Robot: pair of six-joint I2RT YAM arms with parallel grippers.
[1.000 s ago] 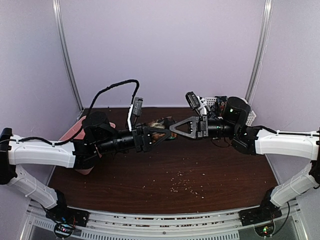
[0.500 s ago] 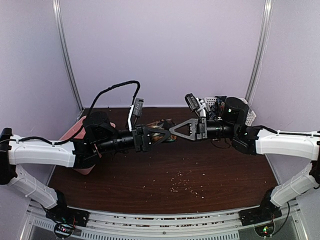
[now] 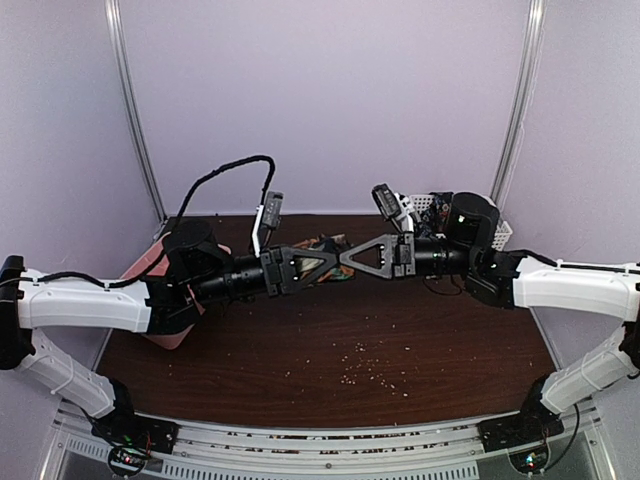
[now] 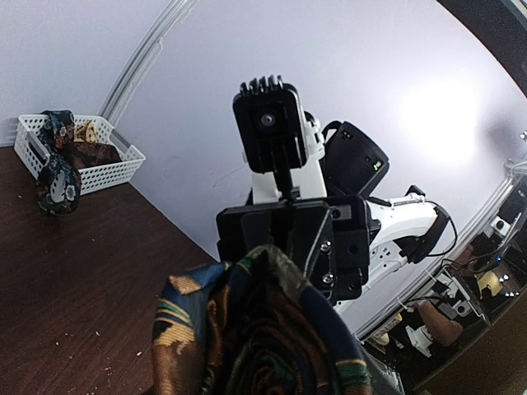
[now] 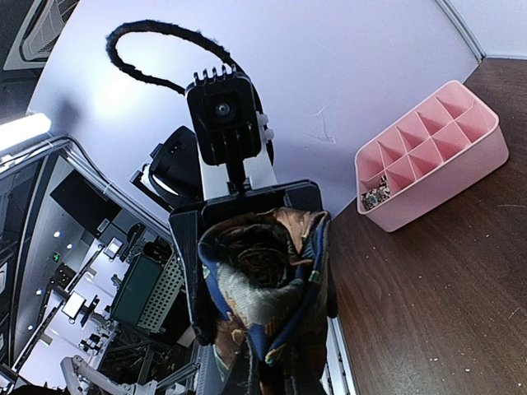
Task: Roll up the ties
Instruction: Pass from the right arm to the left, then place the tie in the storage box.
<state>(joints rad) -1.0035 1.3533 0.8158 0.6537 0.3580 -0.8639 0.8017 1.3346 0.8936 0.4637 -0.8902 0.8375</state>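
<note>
A rolled tie [image 3: 323, 249], dark blue with brown, orange and green pattern, hangs in the air between my two grippers above the back middle of the table. My left gripper [image 3: 325, 263] and right gripper [image 3: 350, 257] point tip to tip, the right shut on the coil, the left half open and closing. In the left wrist view the coil [image 4: 263, 329] fills the lower middle and hides my fingers. In the right wrist view the coil [image 5: 263, 284] shows its spiral end, with a loose tail hanging down. More ties [image 4: 70, 152] lie in a white basket [image 4: 115, 169].
A pink compartment tray [image 5: 428, 156] stands at the table's left side, also in the top view [image 3: 150, 262]. The white basket [image 3: 500, 233] is at the back right. Pale crumbs [image 3: 365, 365] are scattered on the brown tabletop [image 3: 330, 330] in front.
My left gripper and forearm have stayed about where they were. The right gripper has stayed almost where it was.
</note>
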